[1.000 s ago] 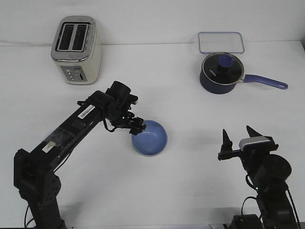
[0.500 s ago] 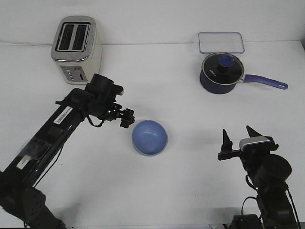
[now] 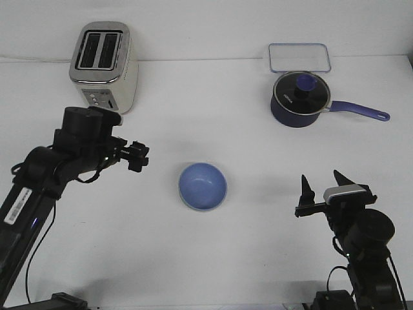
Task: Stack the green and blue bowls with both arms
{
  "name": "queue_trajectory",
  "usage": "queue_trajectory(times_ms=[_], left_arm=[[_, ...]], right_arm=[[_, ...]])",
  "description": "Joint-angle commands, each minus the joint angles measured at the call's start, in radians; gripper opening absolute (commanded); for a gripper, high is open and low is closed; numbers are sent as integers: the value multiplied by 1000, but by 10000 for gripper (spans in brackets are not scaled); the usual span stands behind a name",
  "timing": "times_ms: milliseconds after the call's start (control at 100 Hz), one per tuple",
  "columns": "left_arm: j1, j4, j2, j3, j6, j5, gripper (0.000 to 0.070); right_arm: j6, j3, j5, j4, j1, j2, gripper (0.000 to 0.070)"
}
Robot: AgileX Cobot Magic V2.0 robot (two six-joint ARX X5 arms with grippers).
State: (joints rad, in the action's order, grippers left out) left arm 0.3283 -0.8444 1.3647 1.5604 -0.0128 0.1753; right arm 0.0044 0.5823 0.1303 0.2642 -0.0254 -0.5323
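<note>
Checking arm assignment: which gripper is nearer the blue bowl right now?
Left, narrowly. The left gripper sits to the left of the blue bowl and slightly farther back, clear of it. The right gripper is open, farther off on the bowl's right.

saucepan [image 3: 297, 100] logo, arm label [image 3: 14, 208], both unreadable

We see a lab-style test bench: a bare white table [image 3: 213, 258] against a white wall, with a toaster [image 3: 103, 68] and saucepan [image 3: 300, 100] staged before 2 robot arms.
</note>
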Motion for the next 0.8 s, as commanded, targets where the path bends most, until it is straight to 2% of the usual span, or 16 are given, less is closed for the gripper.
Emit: queue_trajectory(times_ms=[0,290,380,610,710,790], left_arm=[[-11,42,-51,-58,1,-22,435],[-127,251,-373,-435,-39,-94,438],[-151,331,-478,-548,-56,-94,509],[-159,517,-710,-801,-53,-110,515],[-159,590,-776,-887,-35,-142,515],[-159,644,-813,-938,-51,-145,515]], right_arm=[[5,6,0,-10,-2,-4,551],[5,6,0,-10,-2,-4,551],[5,6,0,-10,-2,-4,551],[5,6,0,-9,-2,-4,551],[5,6,0,-9,-2,-4,551],[5,6,0,-10,-2,-4,551]])
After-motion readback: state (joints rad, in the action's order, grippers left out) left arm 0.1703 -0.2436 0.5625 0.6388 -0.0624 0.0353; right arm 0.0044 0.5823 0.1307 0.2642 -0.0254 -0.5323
